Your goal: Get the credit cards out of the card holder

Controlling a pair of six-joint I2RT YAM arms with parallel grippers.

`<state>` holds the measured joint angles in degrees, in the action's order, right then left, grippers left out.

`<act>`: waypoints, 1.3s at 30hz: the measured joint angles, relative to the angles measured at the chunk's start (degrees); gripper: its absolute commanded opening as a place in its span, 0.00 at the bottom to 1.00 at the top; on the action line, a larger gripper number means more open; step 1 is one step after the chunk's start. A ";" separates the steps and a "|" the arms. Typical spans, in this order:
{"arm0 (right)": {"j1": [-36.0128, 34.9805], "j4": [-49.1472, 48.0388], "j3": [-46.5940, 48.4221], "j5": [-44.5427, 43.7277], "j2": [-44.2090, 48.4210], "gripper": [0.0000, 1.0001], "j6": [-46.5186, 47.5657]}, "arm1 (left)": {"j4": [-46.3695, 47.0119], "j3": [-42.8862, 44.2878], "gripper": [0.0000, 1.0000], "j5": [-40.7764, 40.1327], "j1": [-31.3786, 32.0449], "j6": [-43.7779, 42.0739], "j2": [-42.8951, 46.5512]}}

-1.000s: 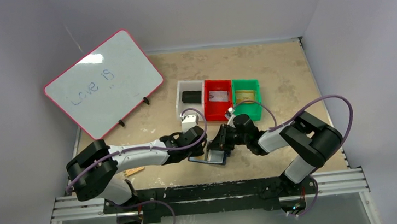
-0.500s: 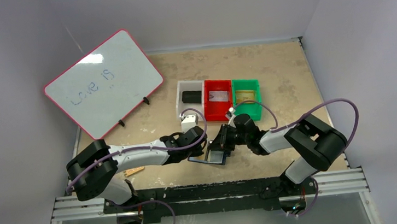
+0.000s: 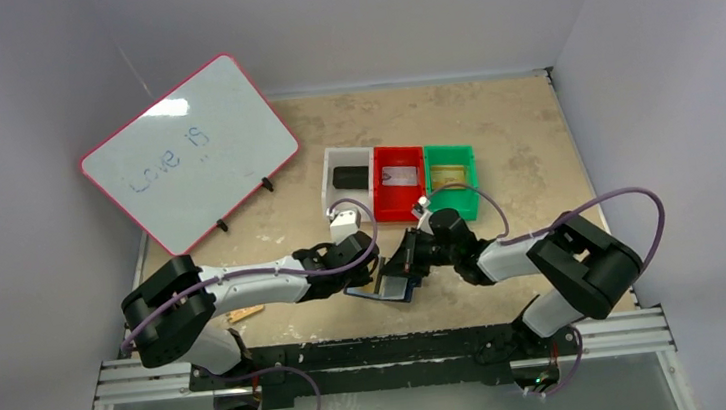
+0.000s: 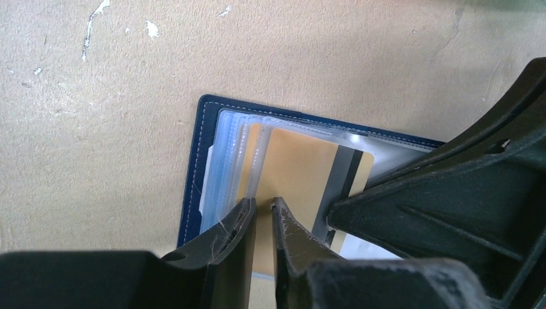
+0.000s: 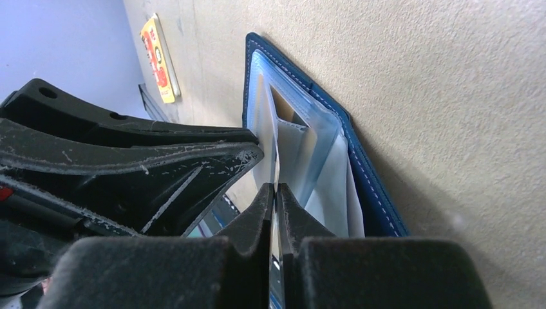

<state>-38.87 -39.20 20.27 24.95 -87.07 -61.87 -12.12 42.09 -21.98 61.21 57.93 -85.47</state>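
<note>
Holder (image 4: 191,193) lies open with the gold card (image 4: 293,167) not yet out; right gripper (image 5: 275,190) pinches a sleeve (image 5: 322,148), while left gripper (image 4: 263,215) straddles the card, grip unclear.

Card holder (image 4: 191,193): navy blue, pale stitching along the border. Its inner sleeves (image 4: 222,161): clear to pale blue.
Card (image 4: 293,174): gold-tan with 1 dark grey stripe.
Left gripper (image 4: 263,209) and right gripper (image 5: 275,193): black, with whitish scuffs.
Table (image 4: 96,129): sandy beige, mottled, with white chip marks.
3 bins: white bin (image 3: 347,150), red bin (image 3: 395,212), green bin (image 3: 470,180).
Whiteboard (image 3: 204,160): white, pink-red rim, faint blue writing.
Left arm (image 3: 246,287): white and black.
Cables (image 3: 631,209): purple.
Pad (image 5: 158,58): yellow-orange with red.
Walls (image 3: 371,13): pale lilac-grey.
</note>
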 measured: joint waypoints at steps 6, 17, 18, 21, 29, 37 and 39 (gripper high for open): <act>0.74 4.07 0.13 -0.11 2.23 0.09 0.94 | -0.20 -0.13 0.11 -0.37 0.04 0.48 0.04; 1.44 6.27 0.13 0.11 3.10 0.19 1.16 | -0.68 -0.22 0.09 -0.79 0.04 1.05 0.20; 1.44 6.29 0.13 0.09 3.10 0.17 1.16 | -0.70 -0.22 0.09 -0.81 0.04 1.05 0.20; 1.44 6.34 0.09 0.07 3.10 0.12 1.18 | -0.72 -0.22 0.09 -0.81 0.04 1.05 0.20; 1.55 5.44 -0.17 0.15 2.99 0.16 0.90 | -0.74 -0.22 0.09 -0.83 0.04 1.05 0.20; 1.55 1.31 -0.17 0.15 -1.18 0.00 -0.44 | -0.79 -0.22 0.06 -0.83 0.04 1.07 0.20; 1.68 1.05 -0.20 0.17 -1.51 0.00 -0.87 | -0.87 -0.22 0.04 -0.98 0.04 1.14 0.20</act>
<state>-37.19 -38.15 20.08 25.12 -88.58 -62.74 -12.99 41.87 -22.96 61.25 59.07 -85.27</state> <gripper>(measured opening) 0.014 0.065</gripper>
